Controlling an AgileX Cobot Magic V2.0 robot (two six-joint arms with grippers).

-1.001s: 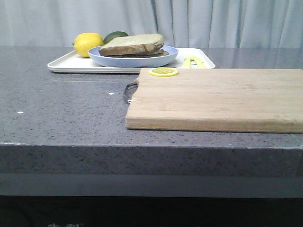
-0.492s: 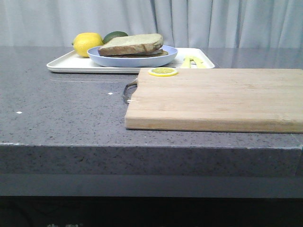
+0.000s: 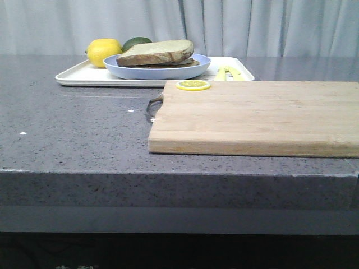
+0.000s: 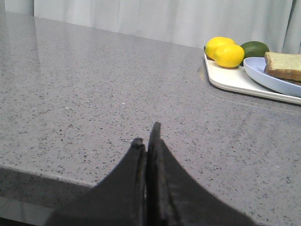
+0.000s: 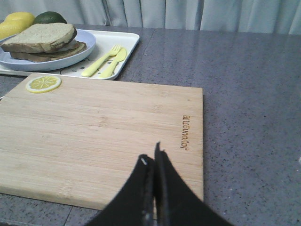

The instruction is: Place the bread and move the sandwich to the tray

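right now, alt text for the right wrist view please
A shut black right gripper hangs over a light wooden cutting board with a lemon slice at one corner. Beyond, a white rectangular tray holds stacked brown-crusted bread on a light-blue plate.

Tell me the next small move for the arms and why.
Probably none beyond holding both arms back. The sandwich already sits on its blue plate inside the tray, the bread on top. The left tool and right tool are both shut, holding nothing, well short of the tray, the right one over the cutting board. The task looks finished.
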